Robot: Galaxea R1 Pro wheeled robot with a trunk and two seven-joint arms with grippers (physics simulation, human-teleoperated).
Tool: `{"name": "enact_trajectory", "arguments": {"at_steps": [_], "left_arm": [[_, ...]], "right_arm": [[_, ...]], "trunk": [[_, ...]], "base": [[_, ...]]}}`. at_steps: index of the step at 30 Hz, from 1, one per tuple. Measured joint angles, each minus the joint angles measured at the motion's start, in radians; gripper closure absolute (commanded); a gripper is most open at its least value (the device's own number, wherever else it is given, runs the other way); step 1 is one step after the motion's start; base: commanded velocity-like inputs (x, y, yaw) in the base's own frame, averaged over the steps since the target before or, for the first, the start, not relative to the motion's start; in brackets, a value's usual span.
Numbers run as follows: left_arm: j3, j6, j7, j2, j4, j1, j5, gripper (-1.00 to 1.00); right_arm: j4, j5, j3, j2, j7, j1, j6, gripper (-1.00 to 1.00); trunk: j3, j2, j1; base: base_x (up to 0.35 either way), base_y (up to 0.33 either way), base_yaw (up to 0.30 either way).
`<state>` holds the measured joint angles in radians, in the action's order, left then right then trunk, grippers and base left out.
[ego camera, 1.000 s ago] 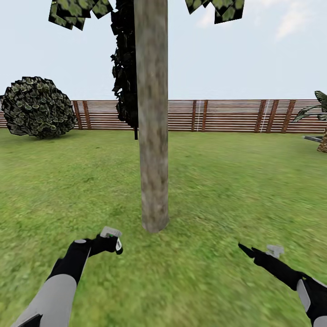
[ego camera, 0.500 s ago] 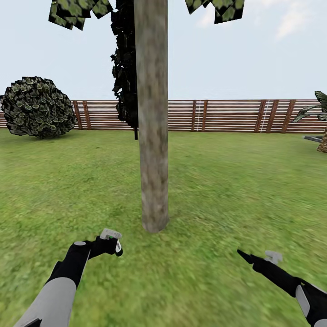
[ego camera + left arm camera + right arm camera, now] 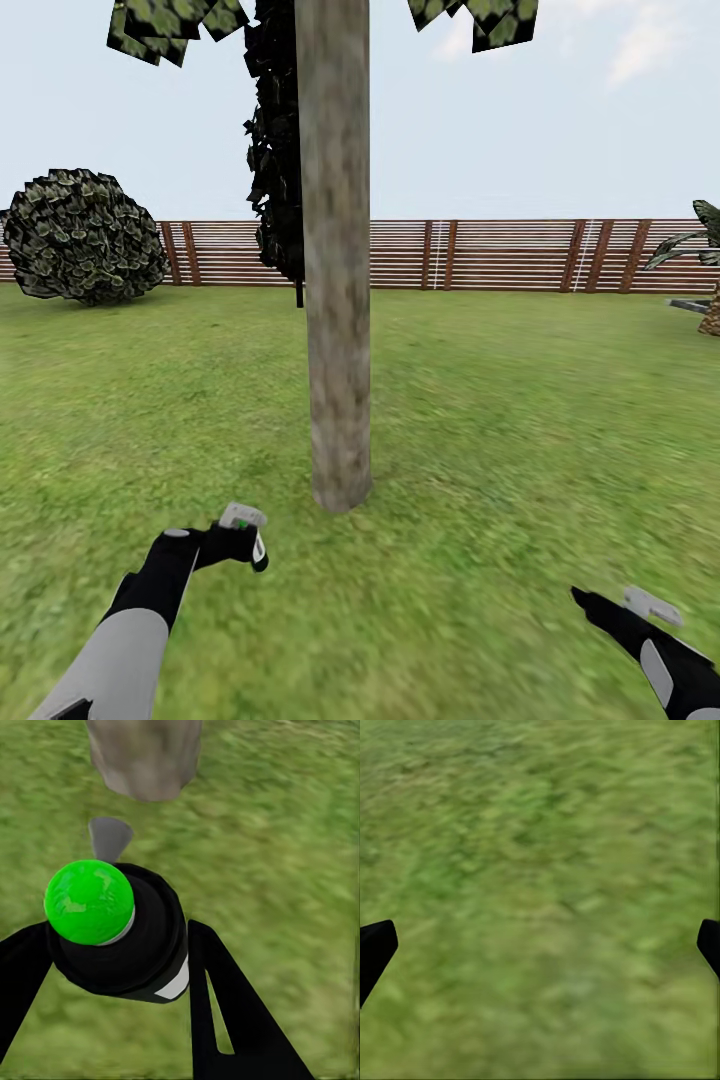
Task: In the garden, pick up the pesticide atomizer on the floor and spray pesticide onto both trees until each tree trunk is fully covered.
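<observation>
Round bush [image 3: 82, 236] far left at fence line; dark columnar tree [image 3: 277, 150] upper centre-left; palm-like plant [image 3: 700, 262] right edge.

You see a mottled grey-brown tree trunk [image 3: 337, 300], a black pesticide atomizer [image 3: 124, 937] with green cap, green lawn [image 3: 520, 420], brown slatted fence [image 3: 500, 255].

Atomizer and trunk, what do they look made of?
Pesticide atomizer: looks like smooth black plastic, with a glossy green cap showing highlights and a white label patch. Tree trunk: rough matte bark, mottled grey-brown. Both are simulator renders, so this is a guess from texture.
</observation>
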<state>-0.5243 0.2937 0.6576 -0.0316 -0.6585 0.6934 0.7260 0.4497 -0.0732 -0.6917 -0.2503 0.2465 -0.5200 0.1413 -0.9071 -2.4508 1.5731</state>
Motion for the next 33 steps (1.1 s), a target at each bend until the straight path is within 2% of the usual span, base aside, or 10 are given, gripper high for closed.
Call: {"name": "enact_trajectory", "arguments": {"at_steps": [5, 9, 16, 19, 20, 22, 23, 25, 27, 33], "left_arm": [[0.001, 0.049, 0.000, 0.001, -0.034, 0.001, -0.001, 1.00], [0.001, 0.132, -0.001, 0.001, -0.093, 0.002, 0.000, 1.00], [0.022, 0.175, 0.000, 0.000, -0.126, 0.008, 0.011, 1.00], [0.067, 0.281, -0.002, -0.002, -0.129, 0.047, 0.033, 1.00], [0.078, 0.298, -0.002, -0.002, -0.129, 0.054, 0.037, 1.00], [0.121, 0.345, -0.003, -0.012, -0.129, 0.078, 0.036, 1.00], [0.160, 0.376, -0.003, -0.023, -0.129, 0.109, 0.036, 1.00], [0.174, 0.396, -0.002, -0.028, -0.128, 0.132, 0.042, 1.00], [0.191, 0.460, -0.001, -0.034, -0.126, 0.174, 0.042, 1.00], [0.201, 0.563, 0.001, -0.036, -0.125, 0.238, 0.045, 1.00]], "right_arm": [[0.000, 0.002, 0.000, 0.000, -0.004, 0.000, -0.001, -1.00], [-0.001, 0.001, 0.001, 0.001, -0.004, 0.000, -0.002, -1.00], [-0.002, -0.004, 0.004, 0.003, -0.003, 0.000, -0.002, -1.00], [-0.002, -0.005, 0.004, 0.003, -0.001, 0.000, -0.002, -1.00], [-0.002, -0.005, 0.004, 0.003, 0.000, 0.000, -0.002, -1.00], [-0.002, -0.004, 0.003, 0.003, 0.001, 0.000, -0.002, -1.00], [-0.002, -0.003, 0.003, 0.003, 0.002, 0.000, -0.002, -1.00], [-0.002, -0.003, 0.003, 0.003, 0.002, 0.000, -0.002, -1.00], [-0.002, -0.003, 0.003, 0.003, 0.003, 0.000, -0.002, -1.00], [-0.002, -0.004, 0.003, 0.003, 0.003, 0.000, -0.002, -1.00]], "trunk": [[0.000, 0.000, 0.000], [0.000, 0.000, 0.000], [0.000, 0.000, 0.000], [0.000, 0.000, 0.000], [0.000, 0.000, 0.000], [0.000, 0.000, 0.000], [0.000, 0.000, 0.000], [0.000, 0.000, 0.000], [0.000, 0.000, 0.000], [0.000, 0.000, 0.000]], "base": [[0.000, 0.000, 0.000], [0.000, 0.000, 0.000], [0.000, 0.000, 0.000], [0.000, 0.000, 0.000], [0.000, 0.000, 0.000], [0.000, 0.000, -0.050], [0.000, 0.000, -0.091], [0.000, 0.000, -0.134], [0.000, 0.000, -0.227], [0.000, 0.000, -0.264]]}}
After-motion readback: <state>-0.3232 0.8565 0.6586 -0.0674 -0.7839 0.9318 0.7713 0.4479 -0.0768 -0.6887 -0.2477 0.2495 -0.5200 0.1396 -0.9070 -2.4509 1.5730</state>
